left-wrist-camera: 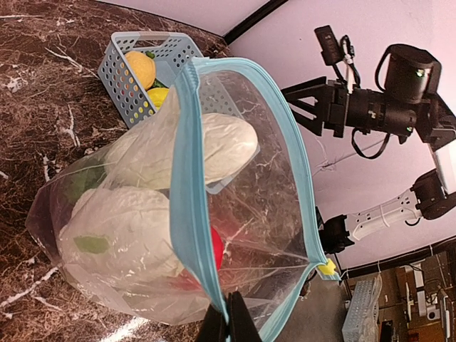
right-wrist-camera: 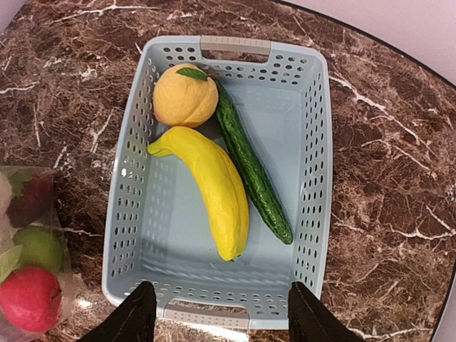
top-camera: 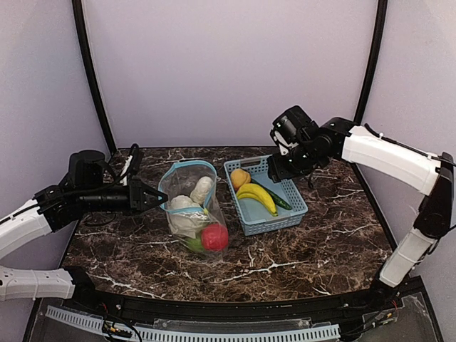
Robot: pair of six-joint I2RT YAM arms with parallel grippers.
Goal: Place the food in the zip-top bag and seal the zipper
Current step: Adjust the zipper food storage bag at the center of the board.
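The clear zip-top bag (top-camera: 187, 187) stands open on the marble, its teal zipper (left-wrist-camera: 187, 185) spread wide. My left gripper (left-wrist-camera: 229, 317) is shut on the zipper's near rim and holds the mouth up. Inside lie white cauliflower (left-wrist-camera: 214, 146), a red apple (top-camera: 214, 237), a green apple (right-wrist-camera: 39, 246) and a dark red apple (right-wrist-camera: 32, 199). In the light blue basket (right-wrist-camera: 313, 178) rest an orange (right-wrist-camera: 184, 96), a yellow banana (right-wrist-camera: 214, 189) and a green cucumber (right-wrist-camera: 253, 171). My right gripper (right-wrist-camera: 222, 306) hangs open above the basket's end, holding nothing.
The basket (top-camera: 285, 214) sits just right of the bag, almost touching it. Dark marble table (top-camera: 320, 249) spreads around both. Black frame posts (top-camera: 92, 78) and purple walls close in the back and sides.
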